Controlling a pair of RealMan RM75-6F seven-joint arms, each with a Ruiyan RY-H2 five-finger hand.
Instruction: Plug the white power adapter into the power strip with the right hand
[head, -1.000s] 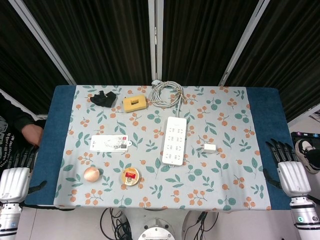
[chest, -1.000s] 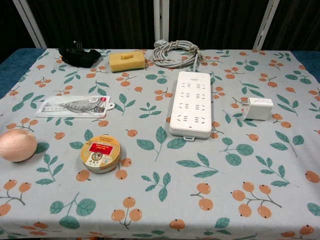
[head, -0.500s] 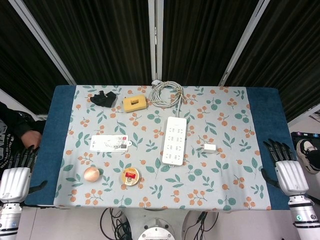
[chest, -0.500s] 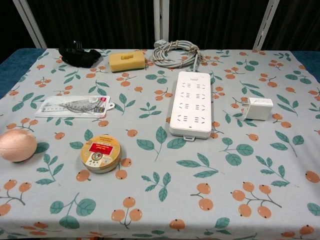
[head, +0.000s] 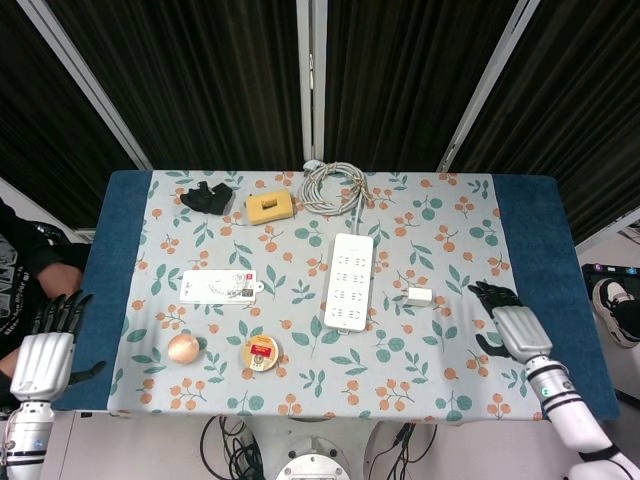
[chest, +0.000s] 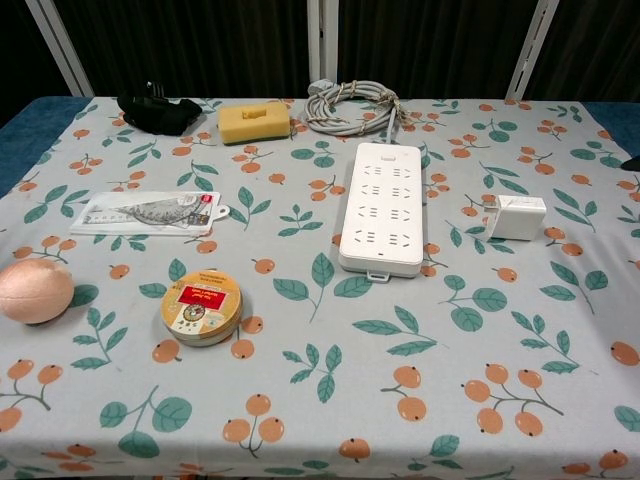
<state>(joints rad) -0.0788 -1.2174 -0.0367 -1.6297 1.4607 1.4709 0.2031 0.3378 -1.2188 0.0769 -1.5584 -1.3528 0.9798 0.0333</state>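
Note:
The white power adapter (head: 419, 296) (chest: 516, 216) lies on the floral cloth just right of the white power strip (head: 347, 281) (chest: 381, 206), a small gap between them. My right hand (head: 509, 323) hovers over the cloth to the right of the adapter, fingers apart and pointing up-left, holding nothing; in the chest view only a dark tip shows at the right edge. My left hand (head: 48, 345) stays off the table's left front corner, fingers spread and empty.
The strip's coiled grey cable (head: 333, 187) lies at the back. A yellow sponge (head: 270, 206), a black clip (head: 206, 196), a flat packet (head: 218, 286), a round tin (head: 259, 352) and a pink ball (head: 183, 348) occupy the left half. A person's arm (head: 35, 275) is at the left edge.
My right hand has moved left from beyond the table's right edge to over the cloth, closer to the adapter. The left hand shifted slightly. The person's arm drew back.

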